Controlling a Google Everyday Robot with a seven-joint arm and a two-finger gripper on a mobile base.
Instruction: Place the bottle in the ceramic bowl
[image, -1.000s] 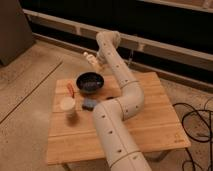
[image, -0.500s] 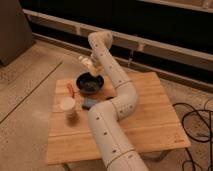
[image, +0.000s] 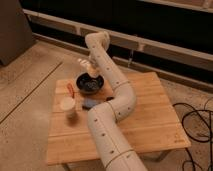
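The dark ceramic bowl (image: 90, 84) sits on the far left part of the wooden table (image: 145, 115). My gripper (image: 86, 64) hangs just above the bowl's far rim, at the end of the white arm (image: 112, 95) that bends down from its elbow. A small whitish-cream shape, the bottle (image: 93, 74), is right at the gripper, over the bowl's far edge. I cannot tell whether the gripper grips it or whether it touches the bowl.
A pale round cup (image: 67, 105) stands at the table's left edge. A red item (image: 70, 90) lies left of the bowl and a dark bluish item (image: 91, 103) lies in front of it. Black cables (image: 196, 120) lie on the floor at right.
The gripper has come toward the camera and slightly left, from behind the bowl to just over its far rim. The objects on the table have not moved.
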